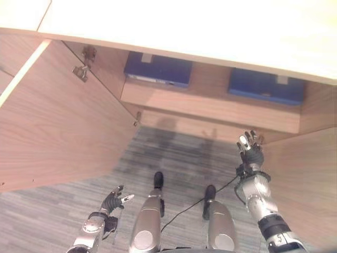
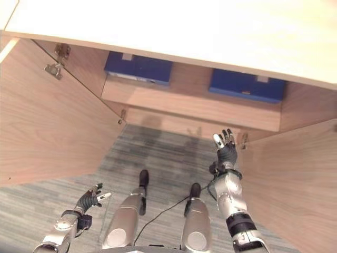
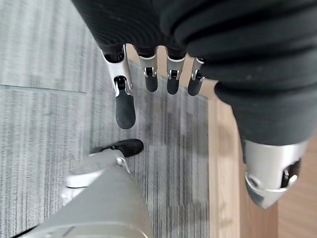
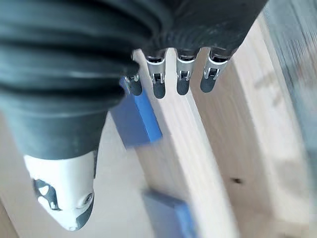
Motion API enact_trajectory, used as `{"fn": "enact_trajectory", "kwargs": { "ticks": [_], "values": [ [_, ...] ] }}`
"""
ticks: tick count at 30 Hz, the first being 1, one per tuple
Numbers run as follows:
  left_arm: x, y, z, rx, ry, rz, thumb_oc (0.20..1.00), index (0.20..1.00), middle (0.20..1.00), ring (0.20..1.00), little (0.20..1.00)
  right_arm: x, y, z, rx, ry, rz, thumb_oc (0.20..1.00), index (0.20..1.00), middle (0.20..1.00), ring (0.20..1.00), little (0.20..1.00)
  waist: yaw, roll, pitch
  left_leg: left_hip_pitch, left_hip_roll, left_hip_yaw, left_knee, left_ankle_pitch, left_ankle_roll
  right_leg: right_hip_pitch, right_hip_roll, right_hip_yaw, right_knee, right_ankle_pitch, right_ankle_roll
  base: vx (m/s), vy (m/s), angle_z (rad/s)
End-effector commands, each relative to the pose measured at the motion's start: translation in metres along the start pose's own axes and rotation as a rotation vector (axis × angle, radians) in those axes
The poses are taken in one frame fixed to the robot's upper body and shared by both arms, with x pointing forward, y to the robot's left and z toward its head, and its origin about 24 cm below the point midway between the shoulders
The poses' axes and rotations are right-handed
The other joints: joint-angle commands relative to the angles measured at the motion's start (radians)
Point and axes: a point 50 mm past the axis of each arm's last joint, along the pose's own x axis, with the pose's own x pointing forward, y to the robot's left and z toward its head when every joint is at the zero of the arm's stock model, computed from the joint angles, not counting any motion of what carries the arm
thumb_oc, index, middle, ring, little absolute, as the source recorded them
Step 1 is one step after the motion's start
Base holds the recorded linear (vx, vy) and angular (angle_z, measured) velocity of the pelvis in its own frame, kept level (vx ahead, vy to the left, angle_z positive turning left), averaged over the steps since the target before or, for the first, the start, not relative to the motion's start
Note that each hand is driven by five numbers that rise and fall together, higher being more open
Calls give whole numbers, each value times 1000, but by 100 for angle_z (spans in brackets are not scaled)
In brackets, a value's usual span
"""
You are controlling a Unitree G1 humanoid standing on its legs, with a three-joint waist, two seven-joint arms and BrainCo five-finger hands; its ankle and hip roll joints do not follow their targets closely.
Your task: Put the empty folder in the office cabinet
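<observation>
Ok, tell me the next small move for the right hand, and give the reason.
Probably move the right hand left, away from the right cabinet door; the hand is raised, open and empty beside it. Two blue folders already lie on the cabinet shelf, and the left hand hangs open and empty too.

2 blue folders [image 1: 158, 69], [image 1: 267, 84]; light wood-grain cabinet [image 1: 63, 116] w/ cream top; grey striped carpet [image 1: 179, 153].

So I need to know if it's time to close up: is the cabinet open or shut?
Open. Both cabinet doors are swung out, showing two blue folders on the shelf. Both hands are empty.
</observation>
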Motion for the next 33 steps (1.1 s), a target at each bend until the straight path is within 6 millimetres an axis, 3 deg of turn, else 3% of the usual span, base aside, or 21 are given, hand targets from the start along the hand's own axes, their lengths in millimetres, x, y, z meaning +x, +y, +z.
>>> {"fn": "enact_trajectory", "kwargs": {
  "ticks": [1,5,8,11,12,14,15,16,18,19,21,23,28,29,30,31,33],
  "values": [
    [-14,9,-22,52,48,9,1000,1000,1000,1000,1000,2,12,21,-86,-86,132,1000,1000,1000,1000,1000,9,12,-58,53,48,-65,-28,-66,-47,47,0,-22,-8,33,26,9,-20,10],
    [-24,8,-44,49,124,32,1000,1000,1000,1000,1000,-14,3,-4,-265,31,173,1000,1000,1000,1000,1000,24,5,-117,129,59,-60,-91,-47,-66,147,14,-54,-126,60,30,-6,-20,14],
    [-34,7,-60,27,170,46,1000,1000,1000,1000,1000,-26,2,-20,-299,102,205,1000,1000,1000,1000,1000,39,5,-149,184,72,-49,-150,-20,-76,204,30,-69,-187,76,34,15,-2,9],
    [-37,1,-64,7,169,43,1000,1000,1000,1000,1000,-34,-4,-29,-354,147,211,1000,1000,1000,1000,1000,59,7,-158,181,70,-38,-153,6,-90,251,22,-116,-230,97,42,-71,30,2],
    [-36,-3,-61,10,158,28,1000,1000,1000,1000,1000,-34,-4,-28,-384,146,213,1000,1000,1000,1000,1000,57,2,-155,169,73,-6,-132,6,-89,257,10,-133,-237,106,45,-177,83,40],
    [-35,-9,-57,21,131,-3,1000,1000,1000,1000,1000,-37,-6,-31,-415,167,227,1000,1000,1000,1000,1000,31,-16,-157,175,90,100,-52,-48,-73,251,-25,-157,-251,134,53,-170,91,60],
    [-35,-9,-57,21,131,-3,1000,1000,1000,1000,1000,-37,-6,-31,-415,168,227,1000,1000,1000,1000,1000,31,-16,-157,175,90,100,-51,-49,-73,251,-25,-156,-251,134,53,-119,152,48],
    [-36,-12,-56,42,125,-25,1000,1000,1000,1000,1000,-41,-11,-34,-421,190,228,1000,1000,1000,1000,1000,1,-23,-168,224,117,179,11,-97,-77,246,-57,-175,-253,158,49,-73,187,33],
    [-37,-15,-59,70,139,-43,1000,1000,1000,1000,1000,-46,-15,-36,-403,210,217,1000,1000,1000,1000,1000,-30,-15,-186,276,138,220,31,-111,-88,256,-71,-191,-246,160,47,-11,251,31],
    [-38,-17,-61,69,149,-52,1000,1000,1000,1000,1000,-51,-20,-39,-382,226,198,1000,1000,1000,1000,1000,-46,-10,-203,285,117,232,11,-123,-76,260,-82,-201,-233,170,47,51,183,62],
    [-38,-17,-61,69,150,-52,1000,1000,1000,1000,1000,-51,-19,-39,-382,227,198,1000,1000,1000,1000,1000,-47,-11,-204,285,115,231,9,-122,-75,259,-84,-201,-232,170,48,49,127,87],
    [-39,-11,-60,68,144,-36,1000,1000,1000,1000,1000,-50,-19,-38,-381,224,197,1000,1000,1000,1000,1000,-40,-13,-211,287,86,223,7,-148,-51,269,-106,-196,-199,177,54,66,237,72],
    [-39,-4,-50,72,96,-31,1000,1000,1000,1000,1000,-45,-10,-43,-339,220,182,1000,1000,1000,1000,1000,-13,-10,-196,304,45,205,-1,-177,1,225,-165,-184,-22,203,78,18,200,26],
    [-42,1,-50,54,91,-3,1000,1000,1000,1000,1000,-41,-4,-43,-333,211,179,1000,1000,1000,1000,1000,-2,0,-183,312,25,187,1,-182,26,191,-202,-175,88,276,96,41,187,40],
    [-43,3,-50,40,89,7,1000,1000,1000,1000,1000,-40,0,-42,-319,195,184,1000,1000,1000,1000,1000,4,7,-178,317,20,170,-2,-182,33,182,-209,-172,129,302,101,47,185,49],
    [-43,3,-50,40,89,8,1000,1000,1000,1000,1000,-40,0,-42,-319,196,184,1000,1000,1000,1000,1000,2,5,-177,317,18,169,-2,-182,34,181,-212,-171,133,300,102,67,101,54],
    [-39,5,-49,50,98,18,1000,1000,1000,1000,1000,-41,3,-42,-293,183,176,1000,1000,1000,1000,1000,4,14,-175,338,1,80,-41,-170,38,166,-166,-93,153,273,103,90,88,78]
  ]
}}
